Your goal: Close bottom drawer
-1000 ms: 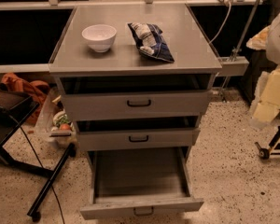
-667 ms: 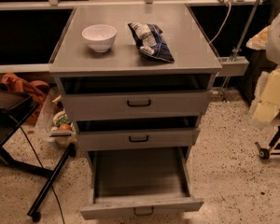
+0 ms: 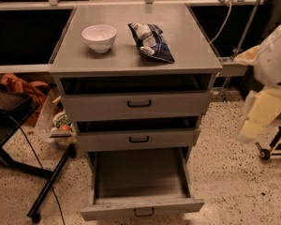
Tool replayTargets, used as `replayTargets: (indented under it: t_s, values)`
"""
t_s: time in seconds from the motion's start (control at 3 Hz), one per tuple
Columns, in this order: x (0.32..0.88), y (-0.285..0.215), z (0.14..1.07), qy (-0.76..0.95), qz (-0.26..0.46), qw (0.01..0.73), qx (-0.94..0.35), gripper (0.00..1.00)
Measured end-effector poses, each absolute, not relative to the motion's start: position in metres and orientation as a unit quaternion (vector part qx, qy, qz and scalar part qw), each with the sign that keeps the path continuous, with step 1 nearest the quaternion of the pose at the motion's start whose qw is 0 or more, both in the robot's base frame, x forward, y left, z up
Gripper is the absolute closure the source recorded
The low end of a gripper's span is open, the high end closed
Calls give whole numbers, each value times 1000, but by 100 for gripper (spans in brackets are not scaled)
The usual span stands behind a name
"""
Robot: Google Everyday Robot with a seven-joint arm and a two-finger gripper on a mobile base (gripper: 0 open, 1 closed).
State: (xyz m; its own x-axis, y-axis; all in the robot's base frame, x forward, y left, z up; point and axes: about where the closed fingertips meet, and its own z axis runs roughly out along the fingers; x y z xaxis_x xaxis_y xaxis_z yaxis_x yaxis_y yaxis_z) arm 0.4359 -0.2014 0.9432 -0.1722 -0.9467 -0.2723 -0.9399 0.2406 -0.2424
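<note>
Camera view: the bottom drawer (image 3: 140,179) hangs wide open, and only the arm has moved in the last second.
Compared with the two earlier looks, the scene is the same apart from the arm. The drawer is pulled far out at the foot of the cabinet, its small dark handle (image 3: 144,212) facing forward, with the middle drawer (image 3: 138,138) and top drawer (image 3: 138,104) only slightly ajar above it. The claw (image 3: 261,110) sits as a pale blur at the right edge, well apart from the cabinet and about level with the upper drawers (whether it is open or closed, I cannot tell). On the surface (image 3: 131,60) the white bowl (image 3: 99,36) and snack bag (image 3: 151,41) lie as they did. By my reading the closing has not begun; the claw must first come down to the front panel and push.
</note>
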Motion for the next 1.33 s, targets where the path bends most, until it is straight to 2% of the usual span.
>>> replayTargets:
  t_s: [0.33, 1.0, 1.33]
  values:
    - [430, -170, 881, 748, 43, 202, -631, 10]
    - [397, -89, 756, 731, 141, 219, -631, 53]
    - [397, -86, 747, 733, 133, 225, -628, 76]
